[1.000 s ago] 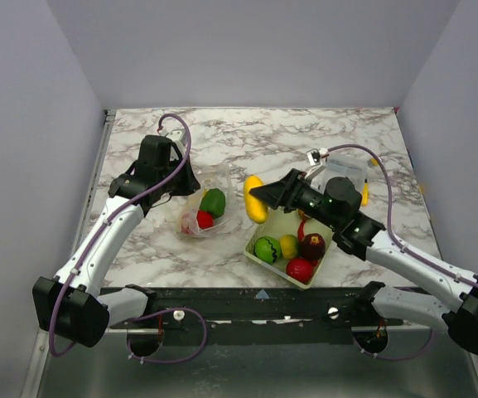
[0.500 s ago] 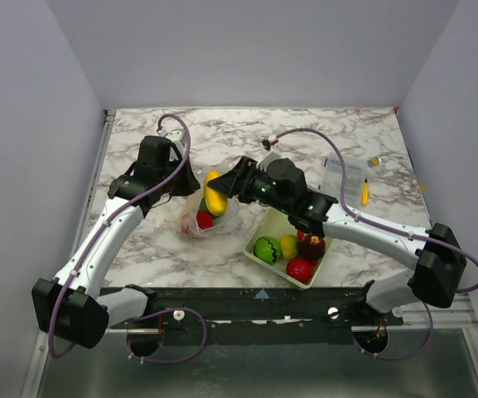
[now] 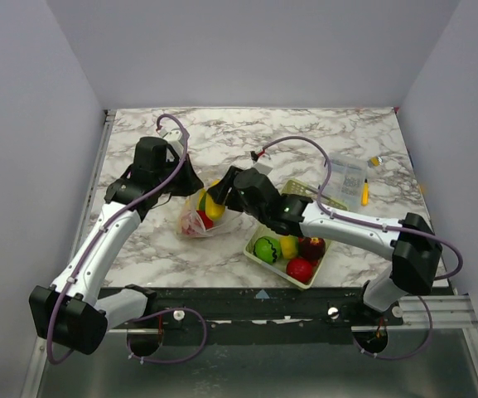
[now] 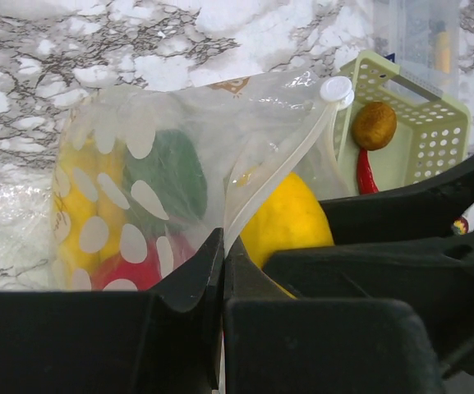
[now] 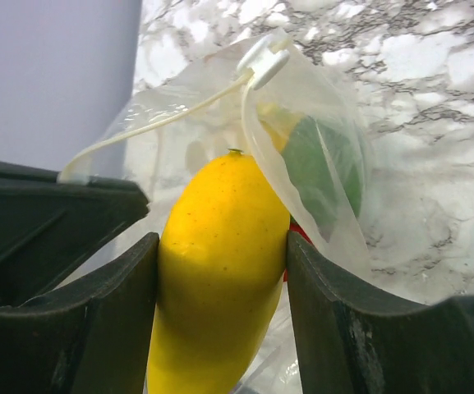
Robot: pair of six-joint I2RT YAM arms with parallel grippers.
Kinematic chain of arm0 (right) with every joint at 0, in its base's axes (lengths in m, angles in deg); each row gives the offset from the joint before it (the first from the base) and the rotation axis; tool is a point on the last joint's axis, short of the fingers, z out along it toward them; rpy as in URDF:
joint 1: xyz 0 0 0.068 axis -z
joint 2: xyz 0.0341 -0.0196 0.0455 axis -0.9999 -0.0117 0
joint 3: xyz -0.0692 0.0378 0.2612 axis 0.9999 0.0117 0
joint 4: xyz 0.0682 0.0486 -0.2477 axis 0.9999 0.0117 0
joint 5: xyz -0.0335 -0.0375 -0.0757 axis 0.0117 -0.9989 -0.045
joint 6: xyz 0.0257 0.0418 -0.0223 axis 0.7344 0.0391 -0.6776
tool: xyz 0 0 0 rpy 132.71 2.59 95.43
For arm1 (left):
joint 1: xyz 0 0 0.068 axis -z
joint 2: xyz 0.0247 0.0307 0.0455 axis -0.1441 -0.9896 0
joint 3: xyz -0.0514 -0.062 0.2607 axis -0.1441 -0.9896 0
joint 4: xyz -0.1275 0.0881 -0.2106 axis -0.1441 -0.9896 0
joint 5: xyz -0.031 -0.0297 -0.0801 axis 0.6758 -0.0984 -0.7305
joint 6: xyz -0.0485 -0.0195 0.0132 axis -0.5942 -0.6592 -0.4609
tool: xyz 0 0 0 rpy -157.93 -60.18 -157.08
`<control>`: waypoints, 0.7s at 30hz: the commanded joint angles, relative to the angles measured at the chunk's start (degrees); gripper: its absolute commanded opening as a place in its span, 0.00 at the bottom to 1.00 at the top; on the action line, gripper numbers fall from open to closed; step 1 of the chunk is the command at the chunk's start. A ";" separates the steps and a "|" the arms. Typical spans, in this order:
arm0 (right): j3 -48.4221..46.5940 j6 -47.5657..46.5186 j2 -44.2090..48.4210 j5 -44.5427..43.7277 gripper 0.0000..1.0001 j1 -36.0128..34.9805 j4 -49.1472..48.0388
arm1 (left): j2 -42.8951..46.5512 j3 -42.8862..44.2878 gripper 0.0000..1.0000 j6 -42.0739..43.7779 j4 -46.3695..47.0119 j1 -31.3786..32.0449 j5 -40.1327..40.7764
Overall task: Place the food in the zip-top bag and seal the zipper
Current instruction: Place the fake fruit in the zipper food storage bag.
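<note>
Yellow and glossy, the fruit (image 5: 216,295) sits clenched mid-body in the right claw (image 5: 220,246), its tip at the mouth of the bag (image 4: 179,131) just ahead. It looks light, hard and likely slippery. Beside it the left claw (image 4: 223,271) pinches the limp film at the zipper (image 4: 278,166) edge, the sensible hold; more food (image 4: 167,172) lies inside.

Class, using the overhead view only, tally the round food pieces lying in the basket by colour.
green piece: 1
yellow piece: 1
dark red piece: 1
red piece: 1
Total in the basket: 4
</note>
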 commanded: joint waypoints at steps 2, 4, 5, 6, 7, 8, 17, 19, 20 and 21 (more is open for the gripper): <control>-1.42 -0.57 -3.24 -10.62 0.07 -1.74 0.60 | 1.46 -1.14 0.00 -0.75 2.97 -0.31 -5.07; -2.03 -1.52 -4.02 -12.62 0.08 -2.05 0.12 | 1.25 -1.09 0.00 -0.75 2.83 -0.31 -5.54; -2.41 -1.68 -4.35 -13.73 0.08 -2.12 0.05 | 1.28 -1.17 0.00 -0.75 2.95 -0.31 -5.53; -2.60 -2.25 -4.61 -14.56 0.09 -2.11 -0.29 | 1.25 -1.21 0.00 -0.75 2.91 -0.31 -5.02; -2.89 -3.10 -5.18 -15.57 0.09 -2.12 -0.67 | 1.18 -1.15 0.00 -0.75 2.74 -0.39 -4.72; -3.33 -3.69 -5.72 -16.62 0.10 -2.11 -0.75 | 1.09 -1.14 0.00 -0.75 2.52 -0.44 -4.71; -3.64 -9.67 -9.67 -19.24 0.38 -2.04 -9.42 | 0.67 -0.95 0.00 -0.92 2.33 -0.57 -4.77; -4.37 -11.34 -10.66 -19.55 0.49 -2.08 -10.12 | 0.89 -1.13 0.00 -0.92 2.33 -0.57 -4.28; -4.94 -11.63 -11.10 -18.87 0.55 -2.12 -9.40 | 0.94 -1.13 0.00 -0.84 2.34 -0.57 -4.08; -5.68 -11.72 -11.27 -18.32 0.58 -2.04 -8.18 | 0.80 -1.09 0.00 -0.83 2.22 -0.57 -4.04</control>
